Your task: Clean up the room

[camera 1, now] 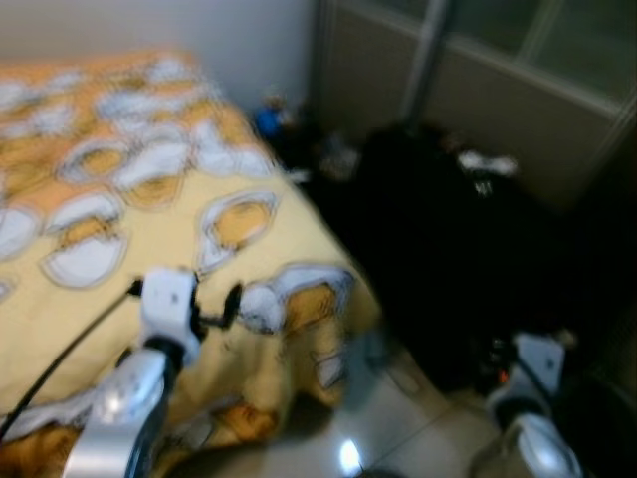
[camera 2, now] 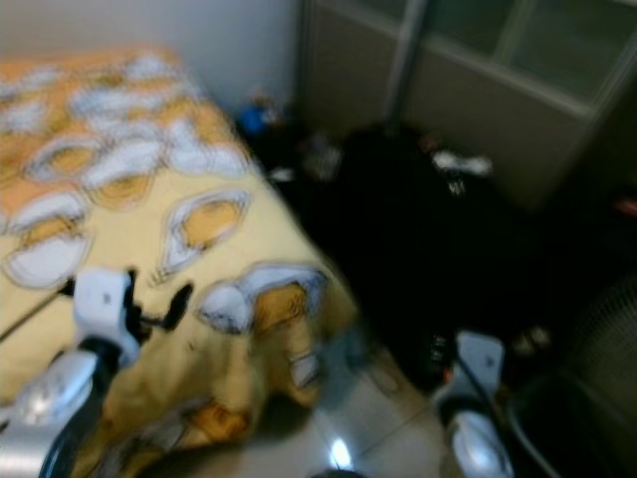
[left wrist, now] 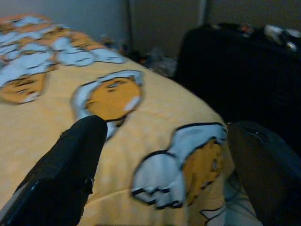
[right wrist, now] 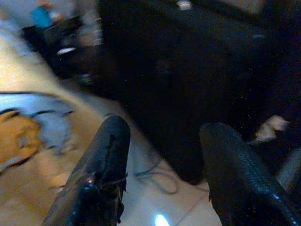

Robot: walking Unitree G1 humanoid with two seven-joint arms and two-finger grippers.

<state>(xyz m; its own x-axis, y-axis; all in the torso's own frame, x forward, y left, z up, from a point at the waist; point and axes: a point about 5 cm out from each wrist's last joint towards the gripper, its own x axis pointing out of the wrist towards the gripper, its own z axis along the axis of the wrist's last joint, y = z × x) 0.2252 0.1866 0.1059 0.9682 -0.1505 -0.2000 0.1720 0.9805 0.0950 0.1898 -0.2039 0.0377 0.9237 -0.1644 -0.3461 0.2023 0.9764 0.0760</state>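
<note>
Pale glossy floor tiles (camera 1: 398,438) are seen between a bed and a dark mass, with one bright glint of light on them. Soft yellow bedding (camera 1: 149,239) printed with rounded white-and-orange egg shapes outlined in black is draped over the bed, whose long axis runs from 7 o'clock toward 11 o'clock; its corner hangs down at the 6 o'clock side of the head views. A bulky black piece of furniture or luggage (camera 1: 448,259) is seen at 3 o'clock against a grey panelled wall (camera 1: 478,90); its form cannot be made out through blur. Small clutter (camera 1: 274,119), one item blue, is piled in the gap at 12 o'clock. A thin cable (right wrist: 157,176) is curled on the tiles.

The left gripper (left wrist: 164,155) is held over the bed corner, fingers spread apart. The right gripper (right wrist: 164,155) is held above the floor, fingers likewise parted, nothing between them.
</note>
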